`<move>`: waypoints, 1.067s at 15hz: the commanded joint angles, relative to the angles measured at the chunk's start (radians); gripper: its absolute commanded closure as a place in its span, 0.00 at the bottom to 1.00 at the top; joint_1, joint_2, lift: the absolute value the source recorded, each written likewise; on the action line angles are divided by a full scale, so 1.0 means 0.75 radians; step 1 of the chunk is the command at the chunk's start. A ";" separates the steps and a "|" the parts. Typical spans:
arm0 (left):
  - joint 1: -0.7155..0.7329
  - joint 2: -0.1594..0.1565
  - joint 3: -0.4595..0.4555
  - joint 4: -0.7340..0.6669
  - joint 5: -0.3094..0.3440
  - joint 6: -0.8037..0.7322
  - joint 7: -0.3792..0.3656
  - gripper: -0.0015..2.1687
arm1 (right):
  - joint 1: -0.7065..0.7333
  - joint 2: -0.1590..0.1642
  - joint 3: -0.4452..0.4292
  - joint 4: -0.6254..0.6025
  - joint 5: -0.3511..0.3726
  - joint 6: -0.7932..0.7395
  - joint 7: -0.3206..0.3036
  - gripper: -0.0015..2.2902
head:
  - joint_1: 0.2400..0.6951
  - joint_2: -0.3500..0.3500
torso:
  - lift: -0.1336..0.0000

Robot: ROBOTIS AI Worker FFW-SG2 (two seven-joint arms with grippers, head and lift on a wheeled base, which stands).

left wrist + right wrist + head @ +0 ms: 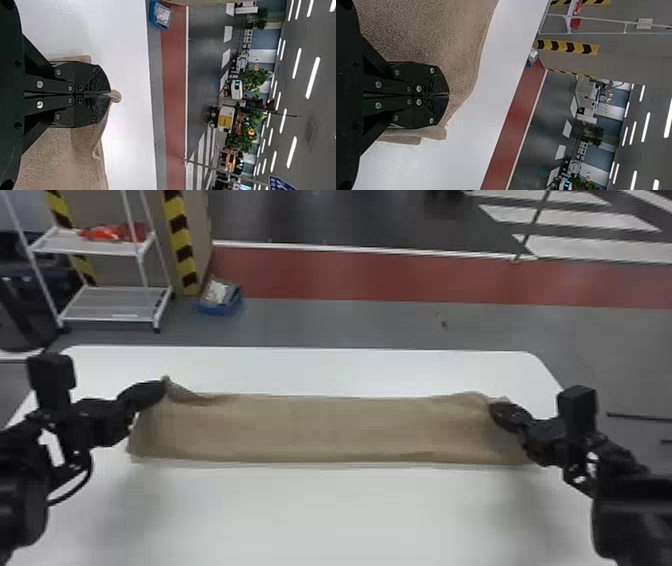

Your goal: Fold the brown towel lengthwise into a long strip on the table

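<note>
Head view: the towel lies stripwise across the worktop. Left jaws grasp its raised far corner; right jaws are clenched, on cloth or not I can't tell. Lengthwise fold seems underway; next, settle that corner.

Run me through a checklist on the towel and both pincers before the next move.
1. Left pincer holding the towel: ok, a bit of towel pokes out between its closed tips.
2. Right pincer holding the towel: cannot tell; it is closed at the far right corner, but whether any towel is between its tips can't be made out.
3. Towel in a long strip across the table: ok.
4. Towel flat throughout: not ok, raised and creased by the left pincer.
5. Layers even at the right end: not ok, edges staggered.
</note>
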 commanded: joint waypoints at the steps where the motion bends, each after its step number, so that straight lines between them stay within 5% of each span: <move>1: 0.083 0.000 0.066 -0.144 0.032 0.054 -0.002 0.61 | 0.033 -0.002 -0.028 -0.067 -0.009 -0.003 0.000 0.57 | 1.00 0.34 | 0.13; 8: 0.222 0.000 0.140 -0.354 0.073 0.148 -0.004 0.61 | 0.059 0.012 -0.044 -0.100 0.014 -0.020 -0.002 0.56 | 1.00 0.35 | 0.13; 16: 0.234 -0.004 0.113 -0.381 0.056 0.181 0.006 0.61 | 0.266 0.029 -0.081 -0.343 0.034 -0.085 -0.141 0.56 | 1.00 0.33 | 0.13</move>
